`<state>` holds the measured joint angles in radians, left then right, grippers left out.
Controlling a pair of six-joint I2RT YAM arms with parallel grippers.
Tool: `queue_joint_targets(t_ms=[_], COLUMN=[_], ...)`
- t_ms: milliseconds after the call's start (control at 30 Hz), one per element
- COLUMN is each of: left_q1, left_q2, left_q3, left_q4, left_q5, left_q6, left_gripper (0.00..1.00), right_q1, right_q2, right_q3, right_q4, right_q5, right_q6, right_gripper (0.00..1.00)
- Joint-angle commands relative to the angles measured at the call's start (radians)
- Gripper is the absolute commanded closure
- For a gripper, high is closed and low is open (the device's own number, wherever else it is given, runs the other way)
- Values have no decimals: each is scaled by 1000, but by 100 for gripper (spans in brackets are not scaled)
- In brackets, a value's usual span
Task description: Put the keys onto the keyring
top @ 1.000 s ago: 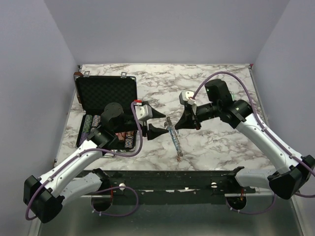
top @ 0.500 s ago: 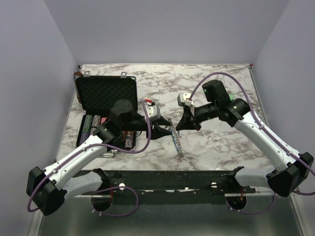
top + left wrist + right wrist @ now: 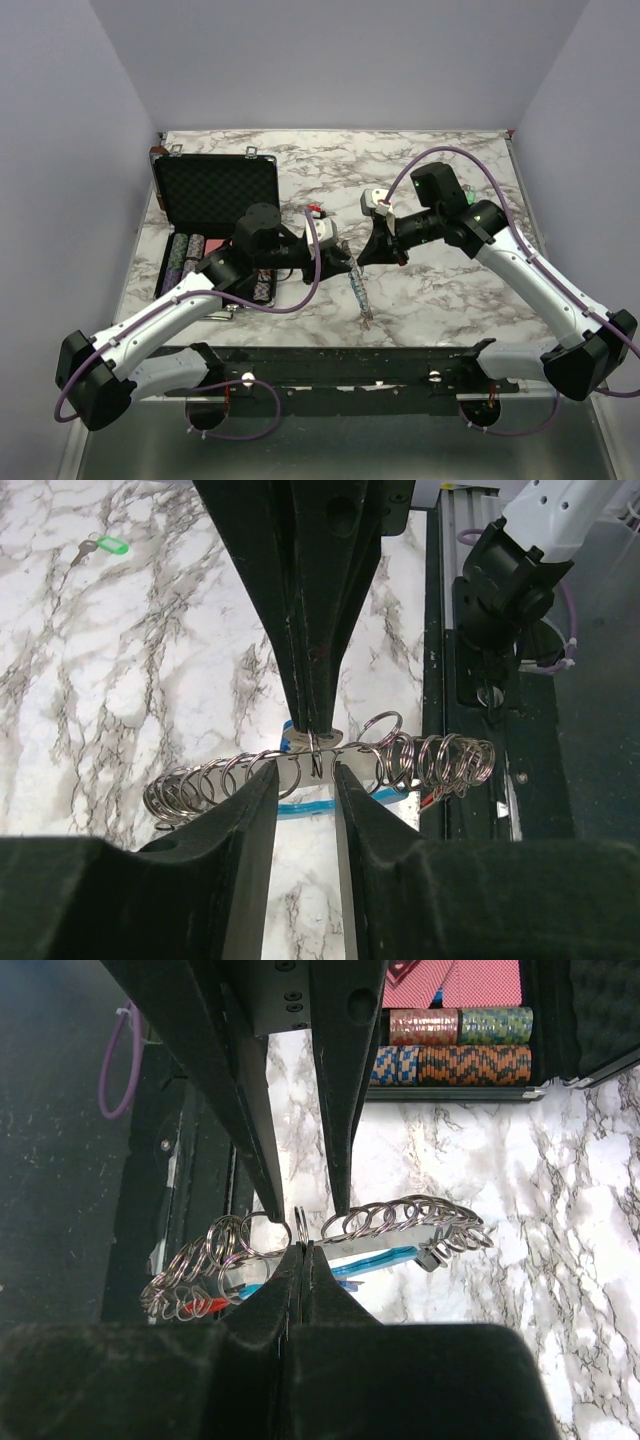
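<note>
From above, the meeting of the two arms hides only a small part of the keyring. Its upper end shows, and so does its lower stretch, slanting toward the near edge of the counter, and whether that end rests on the marble cannot be told. The wrist views show it better: one sagging string of wire rings with a light-blue strip under its middle, both ends clear. The right fingers are clenched on a single ring near the middle of the string. The left fingers stand a little apart astride that same ring, one on each side; whether they touch the rings cannot be made out. One key is plain, a green key lying on the counter, well apart from the string. A red scrap among the rings at one end is too hidden to name. The black case lies open at the left, partly covered by the left arm. Four stacks of poker chips show in it, beside two red-patterned packs cut off at the top of the right wrist view.
</note>
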<state>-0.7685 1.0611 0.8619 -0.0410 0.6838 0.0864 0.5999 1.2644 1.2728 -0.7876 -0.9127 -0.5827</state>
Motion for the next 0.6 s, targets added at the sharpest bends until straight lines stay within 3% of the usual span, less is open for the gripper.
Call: queue_joint_targets(t_ms=[0, 400, 500, 567], left_q1=[-14, -34, -34, -34], left_q2=[13, 42, 57, 60], left_q3=[45, 65, 83, 86], left_q4=[-14, -33, -65, -72], left_q5=[-46, -35, -27, -29], left_q6=[13, 15, 24, 26], left_gripper=[65, 79, 97, 100], right_q1=[-5, -5, -5, -3], right_q2=[1, 0, 0, -5], right_q3=[23, 13, 11, 10], right_q4=[14, 24, 25, 25], right_q5=[-9, -17, -17, -17], right_q6=[17, 27, 29, 30], right_gripper=[100, 100, 100, 100])
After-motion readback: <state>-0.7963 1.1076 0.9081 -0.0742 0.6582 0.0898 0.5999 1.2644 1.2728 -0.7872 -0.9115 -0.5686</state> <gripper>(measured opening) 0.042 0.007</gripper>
